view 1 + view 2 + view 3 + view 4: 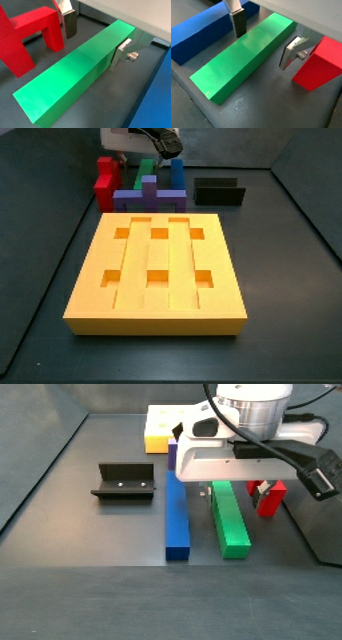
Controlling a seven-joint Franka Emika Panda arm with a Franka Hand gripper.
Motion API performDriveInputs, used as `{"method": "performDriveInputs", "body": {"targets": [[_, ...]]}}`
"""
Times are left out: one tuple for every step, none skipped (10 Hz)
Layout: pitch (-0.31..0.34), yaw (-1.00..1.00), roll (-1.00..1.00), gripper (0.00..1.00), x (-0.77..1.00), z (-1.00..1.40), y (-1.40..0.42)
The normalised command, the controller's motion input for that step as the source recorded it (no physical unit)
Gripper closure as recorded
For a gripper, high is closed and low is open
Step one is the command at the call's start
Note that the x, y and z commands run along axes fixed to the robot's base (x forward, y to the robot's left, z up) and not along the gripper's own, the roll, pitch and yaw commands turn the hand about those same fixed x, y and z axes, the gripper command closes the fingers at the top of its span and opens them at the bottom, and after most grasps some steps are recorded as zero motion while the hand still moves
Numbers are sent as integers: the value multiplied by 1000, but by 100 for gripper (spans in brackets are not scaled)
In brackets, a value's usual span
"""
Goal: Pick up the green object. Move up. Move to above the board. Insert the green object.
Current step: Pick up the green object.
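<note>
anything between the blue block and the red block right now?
Yes: the green object lies between the blue block and the red block in a side view. The gripper straddles its middle, fingers open on either side, in both wrist views.

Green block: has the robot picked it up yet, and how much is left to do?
Not yet. The green block lies flat on the floor between the blue block and the red block. In both wrist views the gripper is down around its middle, jaws open on either side, not touching. Left to do: close, lift, carry it above the board, whose holes all look empty, and insert it.
</note>
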Motion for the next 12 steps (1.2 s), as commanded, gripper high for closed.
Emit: {"method": "performDriveInputs", "body": {"targets": [[-44, -20, -27, 0, 66, -231, 6], [-54, 0, -40, 0, 89, -209, 3], [-27, -3, -21, 0, 31, -169, 0], [0, 0, 0, 0, 0, 0, 0], [0, 0, 0, 100, 0, 0, 0], [0, 0, 0, 100, 0, 0, 0], [0, 0, 0, 100, 0, 0, 0], [0, 0, 0, 100, 0, 0, 0], [0, 0, 0, 100, 0, 0, 0], [0, 0, 0, 100, 0, 0, 0], [0, 0, 0, 100, 0, 0, 0], [0, 0, 0, 100, 0, 0, 0]]}}
